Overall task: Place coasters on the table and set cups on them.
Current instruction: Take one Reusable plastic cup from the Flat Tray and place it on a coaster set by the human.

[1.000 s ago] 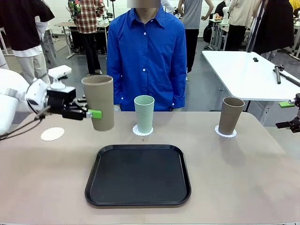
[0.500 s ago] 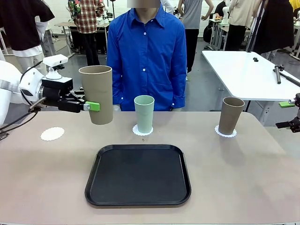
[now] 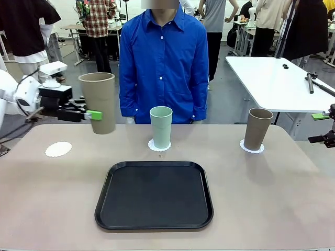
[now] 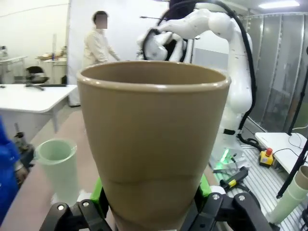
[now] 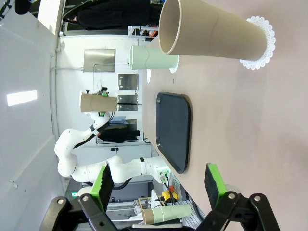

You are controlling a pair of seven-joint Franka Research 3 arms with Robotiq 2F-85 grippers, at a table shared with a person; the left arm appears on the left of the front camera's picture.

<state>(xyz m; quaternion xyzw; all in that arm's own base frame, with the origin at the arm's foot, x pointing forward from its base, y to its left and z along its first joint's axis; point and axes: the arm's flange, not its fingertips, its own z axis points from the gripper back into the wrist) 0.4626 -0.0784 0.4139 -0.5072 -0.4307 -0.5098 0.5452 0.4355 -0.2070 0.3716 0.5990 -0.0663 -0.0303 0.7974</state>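
Left jaws pinching tan cup [image 3: 98, 102] above table [image 3: 272, 193]; right jaws spread, holding nothing

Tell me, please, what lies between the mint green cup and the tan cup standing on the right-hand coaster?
Bare table, in the front view, between the mint green cup and the tan cup.

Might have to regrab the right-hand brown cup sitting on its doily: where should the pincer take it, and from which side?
Grip the brown cup around mid-body, coming in level from the table's right edge. It stands upright on its coaster and tapers downward; the right pincer, open, already faces it.
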